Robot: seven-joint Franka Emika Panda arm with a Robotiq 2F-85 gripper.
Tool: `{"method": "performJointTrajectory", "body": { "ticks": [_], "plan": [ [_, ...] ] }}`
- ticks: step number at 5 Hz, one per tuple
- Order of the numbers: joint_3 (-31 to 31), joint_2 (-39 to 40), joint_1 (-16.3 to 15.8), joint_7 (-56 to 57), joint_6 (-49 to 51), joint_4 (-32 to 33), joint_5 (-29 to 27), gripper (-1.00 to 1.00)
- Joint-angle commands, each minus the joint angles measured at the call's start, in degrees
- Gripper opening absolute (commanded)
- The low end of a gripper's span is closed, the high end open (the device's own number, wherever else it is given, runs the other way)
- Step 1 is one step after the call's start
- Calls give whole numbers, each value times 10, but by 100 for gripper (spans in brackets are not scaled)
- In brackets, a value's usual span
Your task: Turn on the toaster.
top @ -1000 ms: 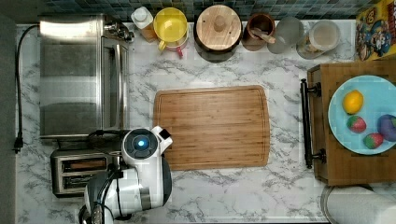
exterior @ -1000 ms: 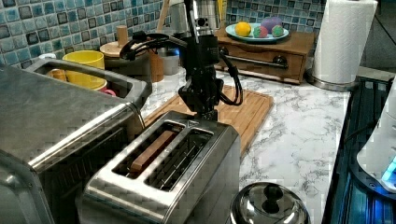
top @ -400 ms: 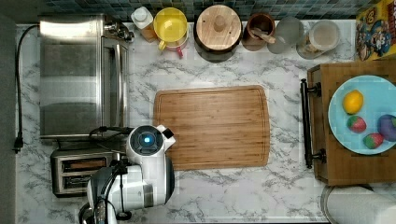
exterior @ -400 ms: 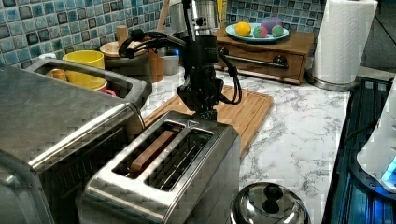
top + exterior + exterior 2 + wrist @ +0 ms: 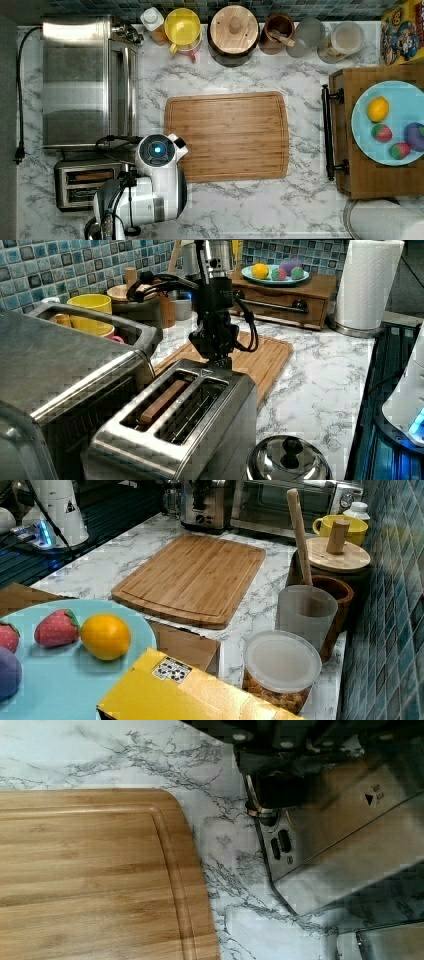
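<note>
The toaster (image 5: 80, 182) is a small brushed-steel box with two long top slots, standing by the top view's lower left next to the big toaster oven (image 5: 85, 80). In the left view a brown slice sits in one slot of the toaster (image 5: 175, 415). My gripper (image 5: 218, 359) hangs straight down at the toaster's far end, right at its top edge. From above, my arm's wrist (image 5: 157, 150) covers that end. The wrist view shows the toaster's end face (image 5: 320, 835) with small buttons and a dark lever knob (image 5: 272, 792) just under my gripper.
A bamboo cutting board (image 5: 227, 135) lies beside the toaster. Jars, a yellow mug (image 5: 182, 25) and a utensil holder line the back wall. A wooden stand with a fruit plate (image 5: 395, 122) and a paper towel roll (image 5: 367, 282) stand further off. A kettle lid (image 5: 287, 462) sits close by.
My arm has shifted slightly to the top view's right and the gripper has come a little higher at the toaster's end. The toaster and bread look unchanged.
</note>
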State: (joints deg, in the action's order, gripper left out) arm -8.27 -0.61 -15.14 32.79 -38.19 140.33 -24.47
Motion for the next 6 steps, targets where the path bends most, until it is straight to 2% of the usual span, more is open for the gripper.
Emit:
{"method": "performJointTrajectory", "body": {
  "ticks": [1,3,6],
  "plan": [
    [8,87,6,-43,-58,52,-13,-100],
    [16,87,-2,-41,-58,52,-15,-100],
    [9,87,5,-43,-59,52,-13,-100]
  ]
}}
